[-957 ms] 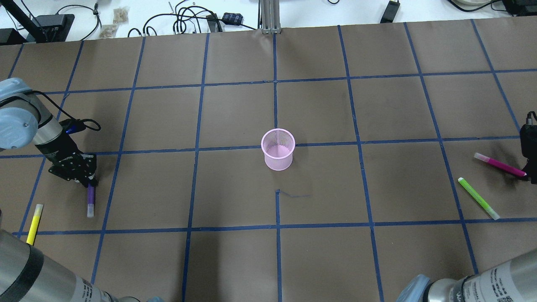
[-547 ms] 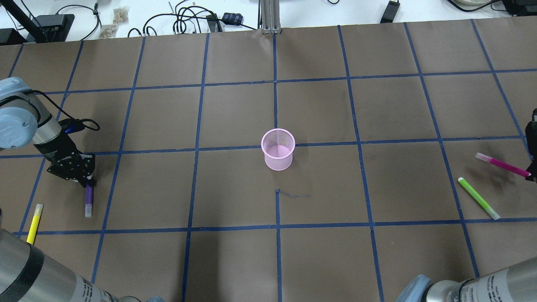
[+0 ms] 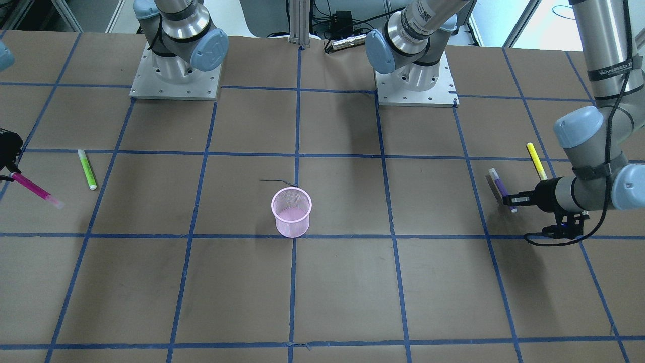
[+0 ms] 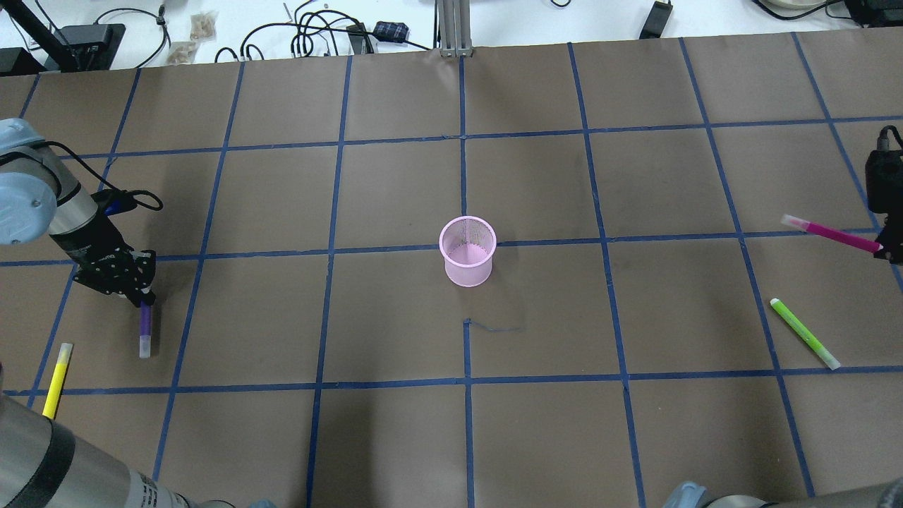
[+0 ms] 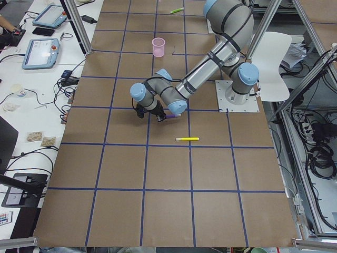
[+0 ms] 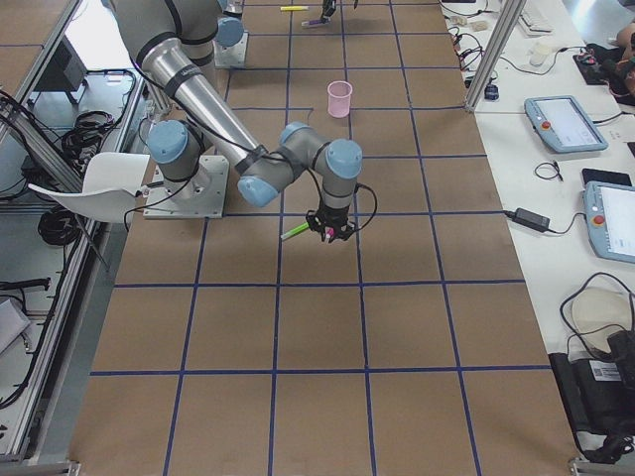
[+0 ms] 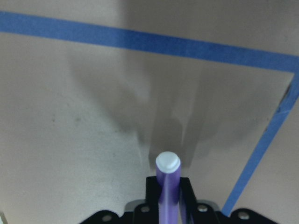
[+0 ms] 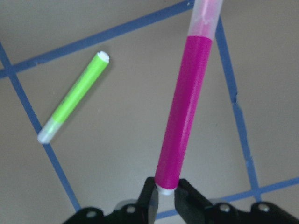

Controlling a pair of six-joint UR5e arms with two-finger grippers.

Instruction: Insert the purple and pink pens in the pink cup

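Observation:
The pink mesh cup (image 4: 467, 259) stands upright at the table's middle; it also shows in the front view (image 3: 291, 212). My left gripper (image 4: 144, 301) is shut on one end of the purple pen (image 4: 145, 328) and holds it above the paper at the far left. The left wrist view shows the purple pen (image 7: 167, 186) between the fingers. My right gripper (image 4: 885, 247) is shut on the end of the pink pen (image 4: 832, 235), which is lifted off the table at the far right. The right wrist view shows the pink pen (image 8: 184, 112) sticking out from the jaws.
A green pen (image 4: 804, 334) lies on the table near the right gripper. A yellow pen (image 4: 56, 377) lies near the left gripper. Cables and small boxes (image 4: 317, 32) sit beyond the far edge of the brown paper.
The right gripper has risen and moved away from the robot with the pink pen in it. The left gripper has lifted the purple pen slightly.

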